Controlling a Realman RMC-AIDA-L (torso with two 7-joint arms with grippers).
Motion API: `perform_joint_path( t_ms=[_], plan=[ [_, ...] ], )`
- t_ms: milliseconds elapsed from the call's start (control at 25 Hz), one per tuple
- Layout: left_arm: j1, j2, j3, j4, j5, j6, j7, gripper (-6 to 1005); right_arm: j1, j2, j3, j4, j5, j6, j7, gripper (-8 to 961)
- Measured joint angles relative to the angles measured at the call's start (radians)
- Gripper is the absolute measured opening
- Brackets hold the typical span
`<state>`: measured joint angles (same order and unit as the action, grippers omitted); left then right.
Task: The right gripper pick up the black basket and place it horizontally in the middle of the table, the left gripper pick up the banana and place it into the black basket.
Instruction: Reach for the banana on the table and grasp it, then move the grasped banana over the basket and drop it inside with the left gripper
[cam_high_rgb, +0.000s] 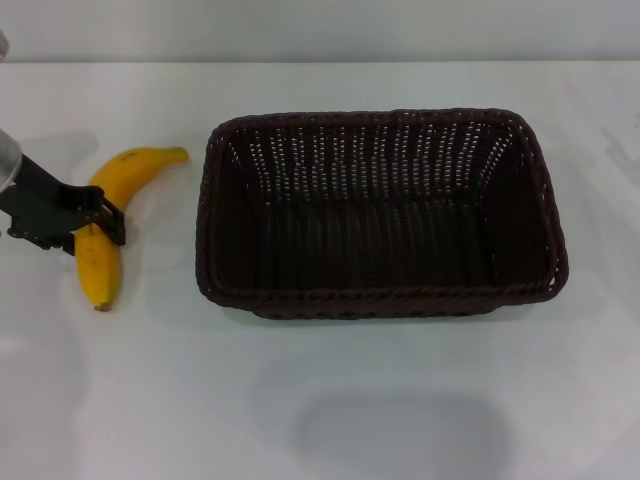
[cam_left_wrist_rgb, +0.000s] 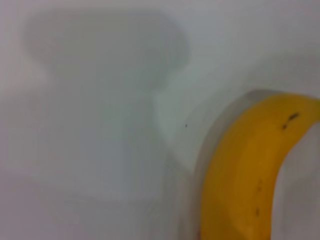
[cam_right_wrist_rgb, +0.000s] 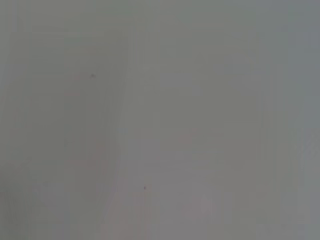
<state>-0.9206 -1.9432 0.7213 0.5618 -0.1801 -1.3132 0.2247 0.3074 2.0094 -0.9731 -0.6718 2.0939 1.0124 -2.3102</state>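
Note:
The black basket is a large dark woven basket that stands lengthwise across the middle of the white table; it is empty. The yellow banana lies on the table just left of the basket, its stem pointing toward the basket's far left corner. My left gripper is at the banana's middle, its black body crossing over the fruit from the left. The left wrist view shows the banana up close on the white surface. The right gripper is out of view in every frame.
The right wrist view shows only plain white surface. A soft shadow lies on the table in front of the basket. The table's far edge meets a pale wall at the top.

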Motion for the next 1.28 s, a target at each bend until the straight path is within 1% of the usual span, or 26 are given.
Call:
perform_joint_path(
  t_ms=[200,320,440,520,600,640,680,720,760,840,920,1040,1160,1280],
  plan=[
    [0.0,-0.002,0.001,0.002,0.005,0.004,0.024,600,0.0,0.001,0.001,0.002,0.0,0.0,0.0,543],
    [0.001,-0.003,0.0,0.024,0.005,0.013,0.035,538,0.001,0.001,0.001,0.008,0.001,0.001,0.0,543],
    [0.008,0.002,-0.006,0.08,-0.013,0.014,0.049,517,-0.002,0.001,0.001,0.01,0.009,0.002,0.0,543],
    [0.017,0.007,-0.008,0.16,-0.05,-0.004,0.059,502,-0.009,0.001,0.001,0.011,0.025,0.002,0.0,543],
    [0.046,0.008,-0.008,0.276,-0.114,-0.035,0.088,495,-0.014,0.0,0.005,0.011,0.035,0.001,0.0,543],
    [0.074,0.008,-0.007,0.36,-0.175,-0.059,0.119,495,-0.014,0.0,0.008,0.011,0.037,0.001,0.0,543],
    [0.074,0.008,-0.007,0.36,-0.175,-0.059,0.119,495,-0.014,0.0,0.01,0.011,0.038,0.002,0.001,543],
    [0.099,0.007,-0.005,0.432,-0.251,-0.091,0.168,495,-0.013,0.0,0.012,0.011,0.039,0.003,0.003,543],
    [0.126,0.008,-0.002,0.523,-0.388,-0.167,0.258,495,-0.014,0.0,0.013,0.01,0.04,0.005,0.005,543],
    [0.132,0.008,-0.001,0.557,-0.458,-0.218,0.312,494,-0.016,-0.001,0.017,0.003,0.041,0.006,0.008,544],
    [0.131,0.006,0.0,0.595,-0.559,-0.317,0.396,494,-0.016,-0.001,0.021,0.0,0.041,0.007,0.009,544],
    [0.121,-0.004,0.015,0.6,-0.669,-0.417,0.496,494,-0.014,-0.002,0.024,-0.002,0.041,0.009,0.012,544],
    [0.122,-0.02,0.074,0.588,-0.759,-0.459,0.561,494,-0.019,-0.002,0.025,-0.008,0.043,0.025,0.013,544],
    [0.124,-0.038,0.121,0.565,-0.781,-0.448,0.595,494,-0.028,-0.002,0.027,-0.01,0.044,0.049,0.014,544]
  ],
)
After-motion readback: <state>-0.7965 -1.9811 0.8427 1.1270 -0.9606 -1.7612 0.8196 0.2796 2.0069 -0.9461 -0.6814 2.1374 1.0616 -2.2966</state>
